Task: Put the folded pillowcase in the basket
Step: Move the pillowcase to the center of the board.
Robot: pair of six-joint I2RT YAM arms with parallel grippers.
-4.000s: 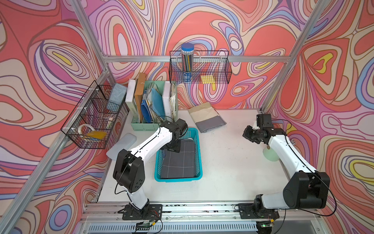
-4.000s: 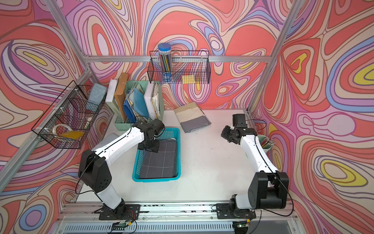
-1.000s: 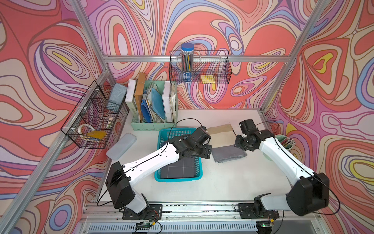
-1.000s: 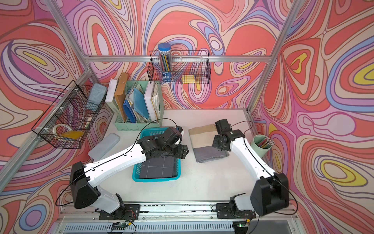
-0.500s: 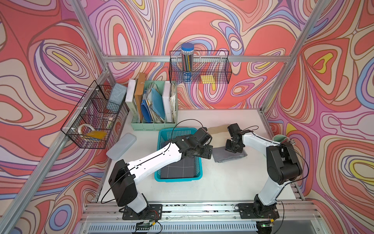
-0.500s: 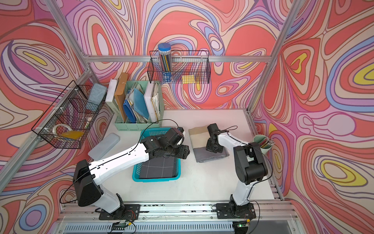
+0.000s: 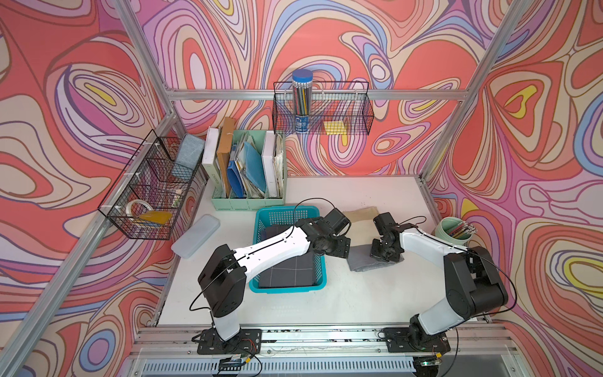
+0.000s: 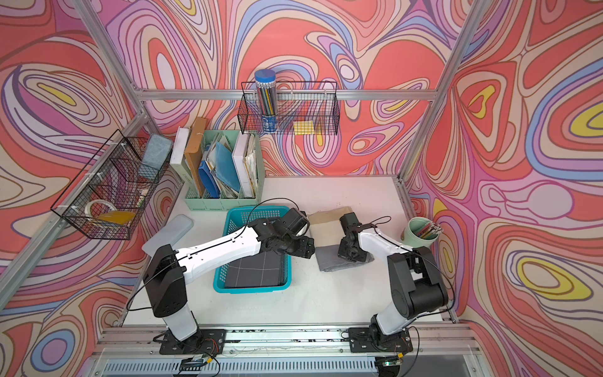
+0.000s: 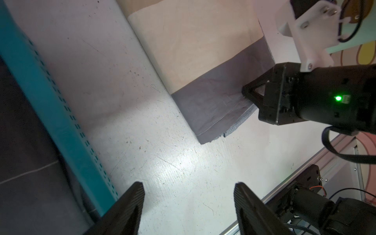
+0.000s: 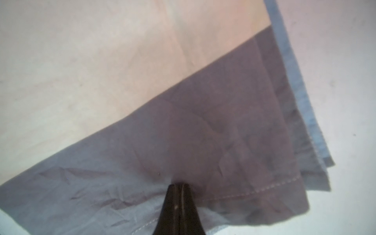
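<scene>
And the folded pillowcase (image 7: pixel 361 261) has made its trip: a few seconds ago it lay up by the back edge of the table (image 7: pixel 359 300). Now it sits mid-table, flat, just beside the basket (image 7: pixel 287 288) on the side facing the table's right edge, and the left wrist view shows a strip of bare table between them. The right tool (image 7: pixel 385 256) did the hauling and is still planted on the grey band. It is clenched tight, tips pressed into the cloth with creases fanning out from them (whether a pinch of fabric is caught between the tips, I can't tell). Meanwhile the left tool (image 7: pixel 337 249) has swung out of the basket, where it was busy four seconds back. It now hangs over that gap, released, fingers (image 9: pixel 130 205) spread with nothing between them. The basket itself has not budged and already holds a dark checked cloth (image 7: pixel 290 271) lying flat on its floor. So the long slide looks finished, and the pillowcase is within reach of both arms, but it is not in yet: it still has to go over the turquoise wall. My read is that a handover or a two-armed lift comes next. The risk there is the fold springing open once an edge leaves the table.
</scene>
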